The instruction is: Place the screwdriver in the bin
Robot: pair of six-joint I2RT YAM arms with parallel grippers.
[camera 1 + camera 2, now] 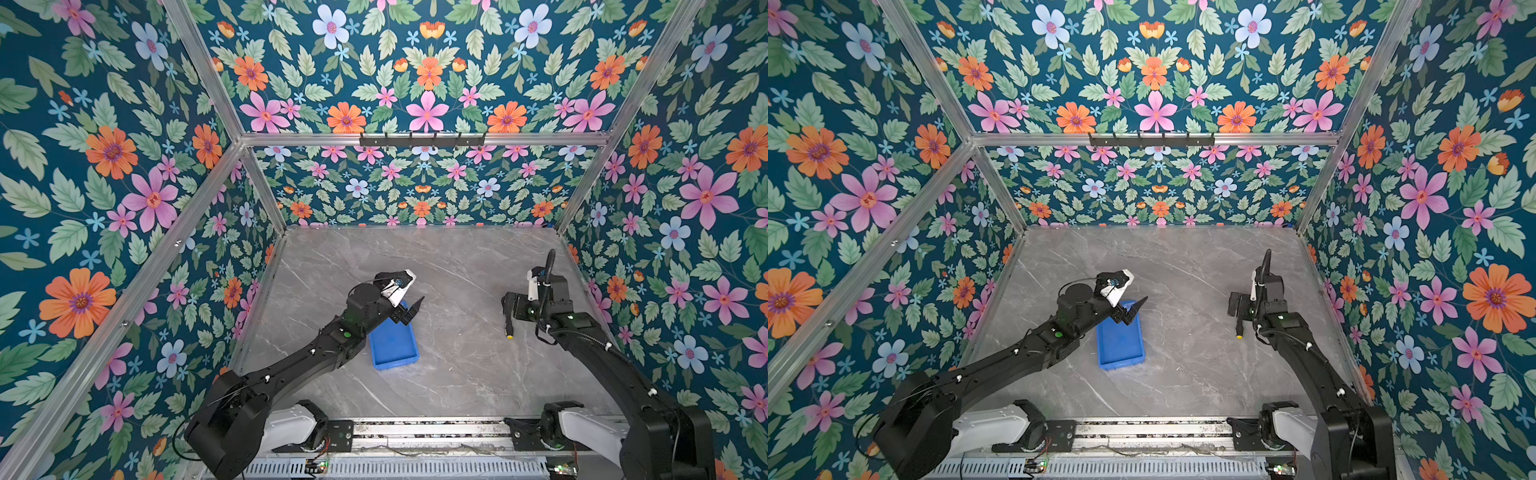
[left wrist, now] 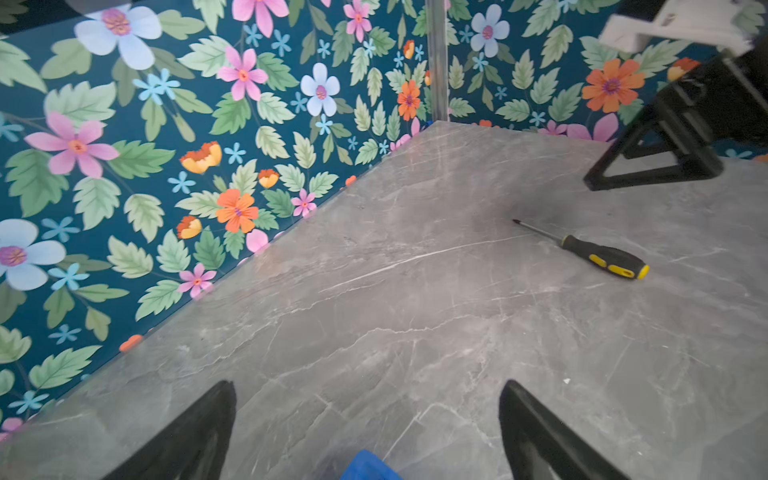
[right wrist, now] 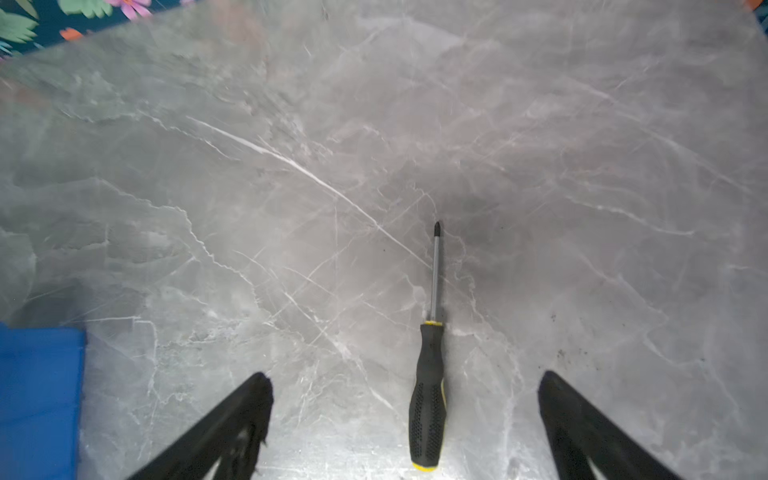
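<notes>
Worktop: grey marble-look slab with pale veins; floral wallpaper on teal encloses three sides; aluminium frame bars run along the corners. Screwdriver lies flat on the worktop, right of centre, well apart from the bin. Right end effector is spread wide above it, one finger on either side of the handle, gripping nothing. Left end effector is likewise spread wide and empty, over the bin's far end; the bin's interior is bare where visible.
</notes>
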